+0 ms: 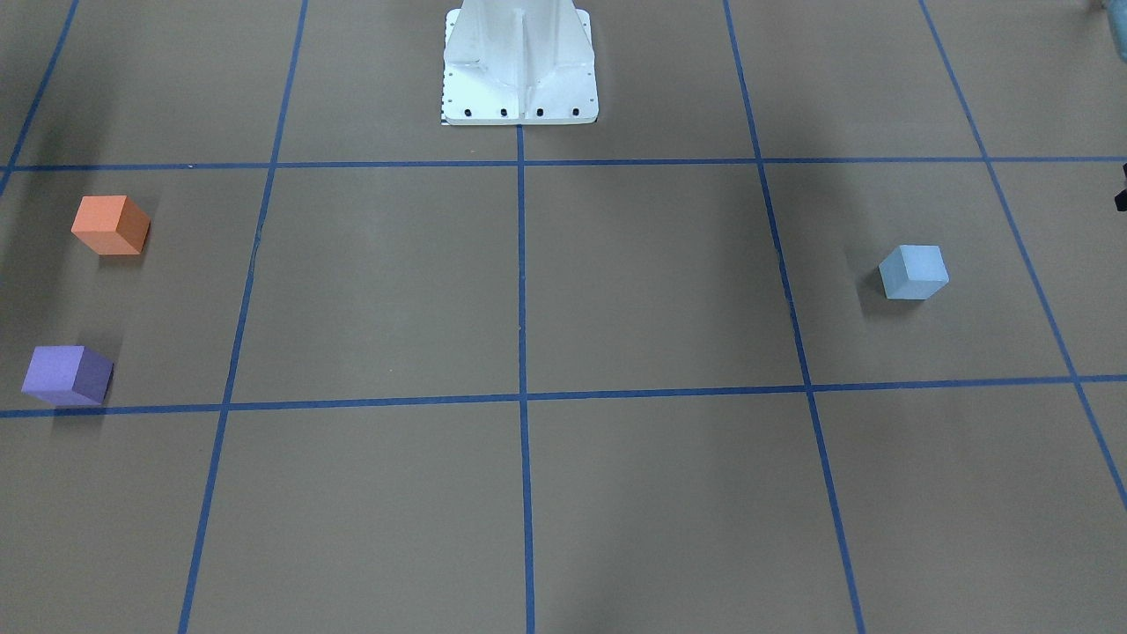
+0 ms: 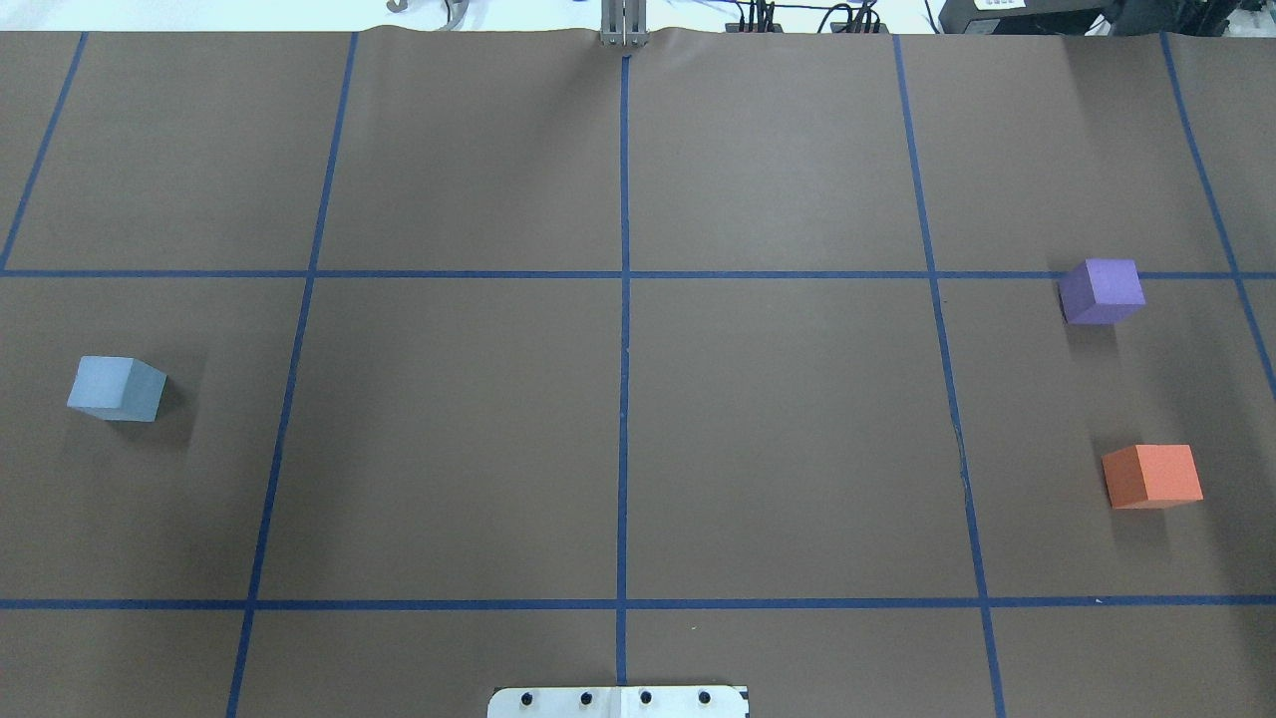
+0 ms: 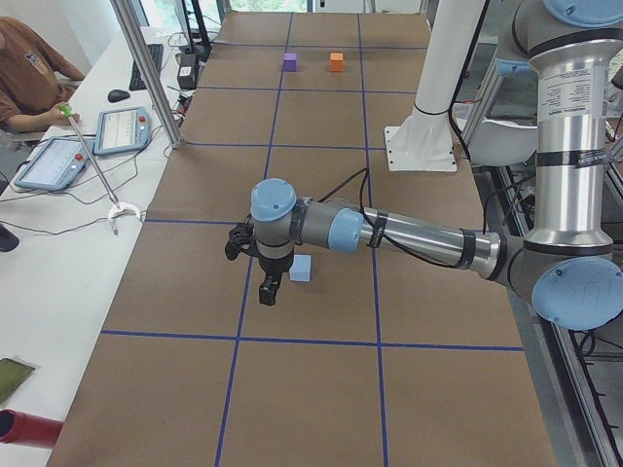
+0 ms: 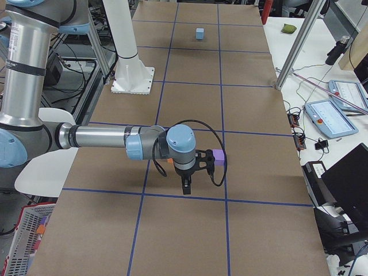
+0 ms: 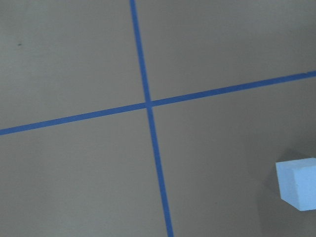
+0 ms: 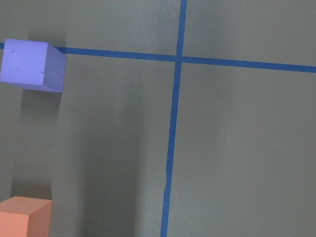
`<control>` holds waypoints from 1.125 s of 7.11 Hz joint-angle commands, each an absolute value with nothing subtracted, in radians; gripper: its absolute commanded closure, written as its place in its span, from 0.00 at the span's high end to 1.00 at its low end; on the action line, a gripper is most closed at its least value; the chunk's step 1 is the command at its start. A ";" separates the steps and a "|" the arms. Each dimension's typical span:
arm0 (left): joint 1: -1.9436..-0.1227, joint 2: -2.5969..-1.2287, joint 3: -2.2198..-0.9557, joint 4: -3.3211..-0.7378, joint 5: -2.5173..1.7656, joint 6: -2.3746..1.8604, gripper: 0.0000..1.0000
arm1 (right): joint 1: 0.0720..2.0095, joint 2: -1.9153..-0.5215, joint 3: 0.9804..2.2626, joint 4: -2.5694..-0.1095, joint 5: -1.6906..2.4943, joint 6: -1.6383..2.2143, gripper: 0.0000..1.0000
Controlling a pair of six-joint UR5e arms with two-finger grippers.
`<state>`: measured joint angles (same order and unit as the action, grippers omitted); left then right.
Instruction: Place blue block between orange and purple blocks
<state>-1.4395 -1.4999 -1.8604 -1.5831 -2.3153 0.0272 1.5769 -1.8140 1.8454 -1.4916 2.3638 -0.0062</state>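
The blue block [image 1: 914,273] sits alone on the robot's left side of the table; it also shows in the overhead view [image 2: 117,389] and at the left wrist view's right edge [image 5: 296,182]. The orange block [image 1: 110,225] and the purple block [image 1: 66,375] stand apart on the robot's right side, with a gap between them [image 2: 1152,476] [image 2: 1101,290]. The left gripper [image 3: 268,289] hangs above the table beside the blue block [image 3: 300,269]. The right gripper [image 4: 185,187] hangs near the purple block [image 4: 218,156]. Both grippers show only in side views, and they are open.
Brown table paper with a blue tape grid [image 2: 624,399]. The white robot base [image 1: 519,66] stands at the table's edge. An operator's side table holds tablets [image 3: 122,129] and cables. A metal pole [image 3: 146,68] rises at the table's edge.
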 commanded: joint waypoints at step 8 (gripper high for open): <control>-1.050 -1.502 -1.853 -1.940 -2.198 -0.777 1.00 | 1.577 -1.807 1.850 -1.491 2.364 -0.006 1.00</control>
<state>-1.1167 -1.5091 -1.8696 -1.8751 -2.2515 -0.6918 1.5769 -1.8090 1.8490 -1.4910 2.3640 -0.0061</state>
